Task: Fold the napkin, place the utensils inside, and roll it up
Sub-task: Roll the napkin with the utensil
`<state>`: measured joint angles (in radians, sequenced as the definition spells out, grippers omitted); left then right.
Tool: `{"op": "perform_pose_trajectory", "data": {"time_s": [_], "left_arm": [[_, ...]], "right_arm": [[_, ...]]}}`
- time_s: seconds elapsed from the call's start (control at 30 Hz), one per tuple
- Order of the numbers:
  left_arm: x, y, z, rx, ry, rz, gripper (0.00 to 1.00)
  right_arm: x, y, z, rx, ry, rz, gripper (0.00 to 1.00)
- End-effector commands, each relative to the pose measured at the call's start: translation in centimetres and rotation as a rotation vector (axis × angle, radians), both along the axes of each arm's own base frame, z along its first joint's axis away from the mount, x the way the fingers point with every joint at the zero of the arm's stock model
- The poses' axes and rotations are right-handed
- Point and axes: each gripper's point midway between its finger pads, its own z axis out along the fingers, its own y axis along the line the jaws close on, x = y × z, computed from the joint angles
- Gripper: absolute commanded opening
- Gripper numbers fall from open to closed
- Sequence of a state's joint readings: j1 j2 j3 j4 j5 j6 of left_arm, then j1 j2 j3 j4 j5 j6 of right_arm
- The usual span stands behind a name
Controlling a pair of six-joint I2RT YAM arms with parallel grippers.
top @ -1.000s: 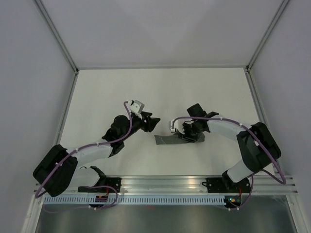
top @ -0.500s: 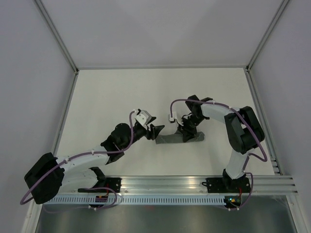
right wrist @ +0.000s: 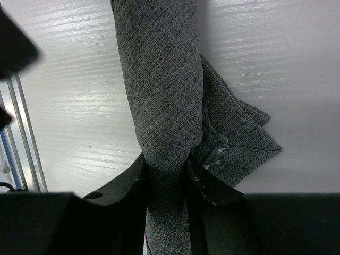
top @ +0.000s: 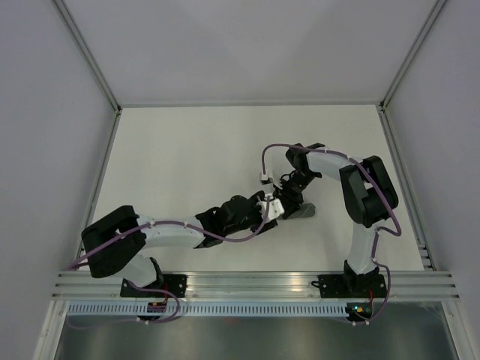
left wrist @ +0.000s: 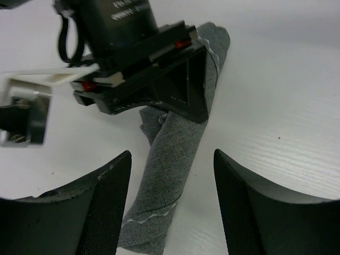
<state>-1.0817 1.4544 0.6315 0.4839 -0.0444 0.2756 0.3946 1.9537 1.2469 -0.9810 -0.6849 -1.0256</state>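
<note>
Top external view, showing the left gripper swung in over the last second to the left end of the napkin, rolled loosely in the middle of the table. Left wrist: jaws spread, straddling the roll without touching it. Right wrist: right gripper clenched on the roll. No utensil in sight, presumably wrapped inside. Judged near completion, with only tidying or release left.

Napkin: dark grey, fine woven fleck, pale stitched edge line. Table: white, faint wood-grain streaks. Arm cables: purple.
</note>
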Motion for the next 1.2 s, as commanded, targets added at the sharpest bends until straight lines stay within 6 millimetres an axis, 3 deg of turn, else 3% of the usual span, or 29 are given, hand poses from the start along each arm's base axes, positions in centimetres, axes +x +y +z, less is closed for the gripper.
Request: {"op": "perform_pose_trajectory", "data": {"time_s": [0.0, 0.37, 0.77, 0.87, 0.9, 1.0, 1.1, 1.17], "left_arm": [[0.5, -1.5, -0.9, 0.098, -0.085, -0.062, 0.69], [2.0, -3.2, -7.0, 0.264, -0.089, -0.106, 0.70], [2.5, -3.9, -9.4, 0.324, -0.077, -0.114, 0.65], [2.1, -3.7, -10.1, 0.358, -0.049, -0.137, 0.56], [2.0, -3.8, -10.2, 0.360, -0.039, -0.150, 0.48], [1.8, -3.5, -10.9, 0.390, 0.002, -0.158, 0.30], [1.3, -3.6, -11.4, 0.399, 0.079, -0.172, 0.17], [1.3, -3.3, -12.0, 0.415, 0.125, -0.171, 0.13]], "right_arm": [[-1.3, -2.1, -3.8, -0.118, 0.068, 0.033, 0.26], [-0.8, -2.2, -4.6, -0.130, 0.099, 0.010, 0.27], [-0.8, -2.4, -5.0, -0.143, 0.135, -0.005, 0.27], [-0.7, -2.5, -4.9, -0.142, 0.143, -0.010, 0.27], [-0.5, -2.4, -4.9, -0.142, 0.142, -0.012, 0.28], [-0.1, -2.3, -4.7, -0.136, 0.129, -0.027, 0.37], [0.7, -2.1, -4.0, -0.117, 0.111, -0.053, 0.52], [1.4, -1.8, -3.5, -0.100, 0.104, -0.079, 0.57]]}}
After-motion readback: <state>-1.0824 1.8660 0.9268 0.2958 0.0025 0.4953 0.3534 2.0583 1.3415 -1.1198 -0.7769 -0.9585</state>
